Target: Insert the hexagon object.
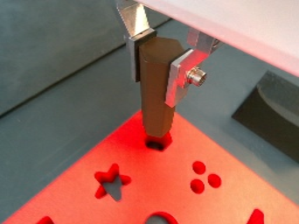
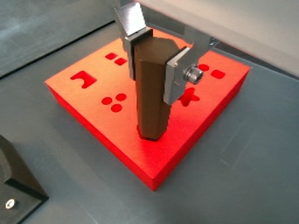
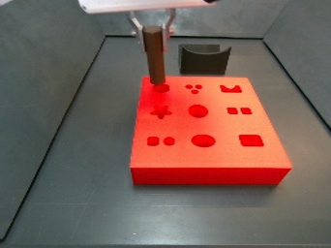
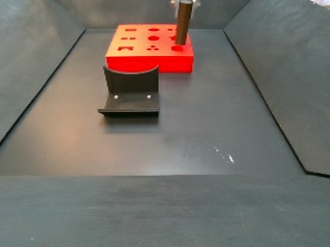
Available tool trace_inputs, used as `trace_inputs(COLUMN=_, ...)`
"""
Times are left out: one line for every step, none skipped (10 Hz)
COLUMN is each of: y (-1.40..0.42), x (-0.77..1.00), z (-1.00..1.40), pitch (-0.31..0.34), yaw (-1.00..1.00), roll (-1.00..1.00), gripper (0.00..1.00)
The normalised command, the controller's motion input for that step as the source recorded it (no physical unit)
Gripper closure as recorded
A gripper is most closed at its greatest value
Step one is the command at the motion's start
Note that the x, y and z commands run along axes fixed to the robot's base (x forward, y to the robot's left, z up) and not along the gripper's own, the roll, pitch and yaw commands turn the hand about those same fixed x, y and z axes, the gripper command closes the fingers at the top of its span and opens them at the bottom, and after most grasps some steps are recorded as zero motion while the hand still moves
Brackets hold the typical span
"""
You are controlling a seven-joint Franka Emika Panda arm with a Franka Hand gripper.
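Standing upright over red block (image 3: 207, 136), hexagon object (image 1: 156, 92), clenched in pincer (image 1: 162, 52)

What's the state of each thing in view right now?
gripper: shut on the hexagon object, above the red block's corner.
hexagon object: upright, lower end at a corner hole, depth unclear.
red block: flat on the floor, other holes empty.
fixture: on the floor, untouched.

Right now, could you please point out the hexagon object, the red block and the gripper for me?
hexagon object (image 2: 149, 87), a wrist view, middle of its upright shaft.
red block (image 3: 220, 126), a side view, bare top face.
gripper (image 1: 163, 52), a wrist view, midway between the fingers clamping the peg.
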Motion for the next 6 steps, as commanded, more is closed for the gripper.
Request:
trace_inputs(y=0.00, x=0.22, z=-0.32, pitch=0.000, yaw=0.00, roll=0.04, gripper=1.00)
trace_inputs(y=0.00, x=0.18, z=-0.25, pitch=0.000, yaw=0.00, roll=0.05, gripper=1.00)
trace_inputs(y=-0.07, x=0.08, z=-0.09, pitch=0.027, yaw=0.00, roll=0.08, gripper=1.00)
trace_inputs(y=-0.07, x=-0.14, z=0.00, pitch=0.000, yaw=-0.05, roll=0.09, gripper=1.00)
trace_inputs(y=-0.15, x=-0.23, z=0.00, pitch=-0.010, yaw=-0.12, roll=0.09, gripper=1.00)
trace_inputs(y=-0.08, x=-0.21, z=-0.03, pitch=-0.041, yaw=-0.12, roll=0.07, gripper=1.00)
